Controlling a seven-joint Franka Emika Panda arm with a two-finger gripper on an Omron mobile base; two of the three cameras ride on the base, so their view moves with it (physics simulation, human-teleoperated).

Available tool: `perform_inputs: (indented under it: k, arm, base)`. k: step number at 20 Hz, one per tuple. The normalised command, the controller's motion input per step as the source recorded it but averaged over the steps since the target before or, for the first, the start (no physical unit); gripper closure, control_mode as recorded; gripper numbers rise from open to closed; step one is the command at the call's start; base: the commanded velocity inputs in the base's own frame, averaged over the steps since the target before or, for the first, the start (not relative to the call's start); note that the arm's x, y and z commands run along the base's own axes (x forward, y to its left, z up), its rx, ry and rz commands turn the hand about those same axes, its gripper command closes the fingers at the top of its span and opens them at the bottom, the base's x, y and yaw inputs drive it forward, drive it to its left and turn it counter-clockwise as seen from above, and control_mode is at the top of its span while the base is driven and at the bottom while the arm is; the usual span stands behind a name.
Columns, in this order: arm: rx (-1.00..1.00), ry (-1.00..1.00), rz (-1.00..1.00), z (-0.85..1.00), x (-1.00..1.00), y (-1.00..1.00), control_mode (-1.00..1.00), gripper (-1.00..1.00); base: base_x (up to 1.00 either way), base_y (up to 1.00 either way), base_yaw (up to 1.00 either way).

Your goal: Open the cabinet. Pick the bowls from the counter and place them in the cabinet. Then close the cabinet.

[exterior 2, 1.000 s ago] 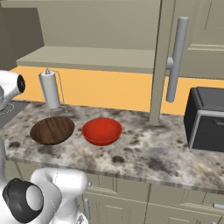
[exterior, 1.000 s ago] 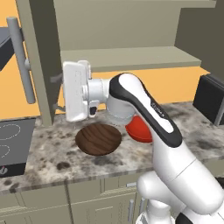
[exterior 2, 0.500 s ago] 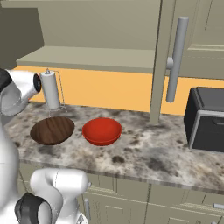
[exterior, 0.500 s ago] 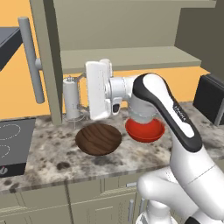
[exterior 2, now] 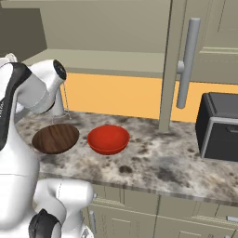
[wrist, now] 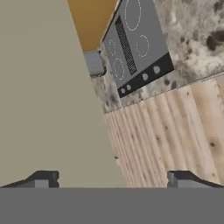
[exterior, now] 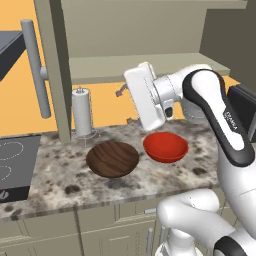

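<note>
Both doors of the cabinet (exterior: 150,35) stand open, so the inner shelf (exterior: 140,65) is free to receive the bowls; this step seems finished and the picking is next. The tool (wrist: 111,178) is wide open and holds nothing: in the hand view its two dark tips stand far apart with no object between them. That camera looks sideways and down along the left door (wrist: 43,96) to the black stovetop (wrist: 135,48) and the wooden floor (wrist: 175,131), so the tool is turned away from the bowls, probably because it has let go of the door handle (exterior: 36,67).

The two bowls lie on the desk (exterior: 65,175), just beside each other: the brown bowl (exterior: 112,158) on the left and the red bowl (exterior: 165,147) on the right in the left base view. The white hand (exterior: 146,97) hangs above them, nearly over the red bowl and well apart from both. A paper towel holder (exterior: 82,111) stands behind the brown bowl. To reach a bowl, the hand must first turn downward.
</note>
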Motion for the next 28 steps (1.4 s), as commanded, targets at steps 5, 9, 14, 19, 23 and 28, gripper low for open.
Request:
perform_inputs:
  k: [5,9,14,19,23,28]
  arm:
    - [-0.25,-0.01,0.0,-0.32,0.03,-0.51,-1.0,-1.0]
    - [-0.11,-0.18,0.02,-0.5,-0.09,-0.47,-1.0,-1.0]
    - [-0.11,-0.19,0.04,-0.34,-0.02,-0.47,-1.0,-1.0]
    - [-0.15,-0.18,0.01,-0.21,-0.01,-0.05,-1.0,-1.0]
    - [-0.18,-0.02,0.0,-0.12,0.12,-0.03,-1.0,-1.0]
    - [-0.18,0.01,0.0,-0.17,0.1,-0.11,-1.0,-1.0]
  base:
    - [0.0,0.0,0.0]
    - [0.0,0.0,0.0]
    - [0.0,0.0,0.0]
    - [0.0,0.0,0.0]
    - [0.0,0.0,0.0]
    - [0.0,0.0,0.0]
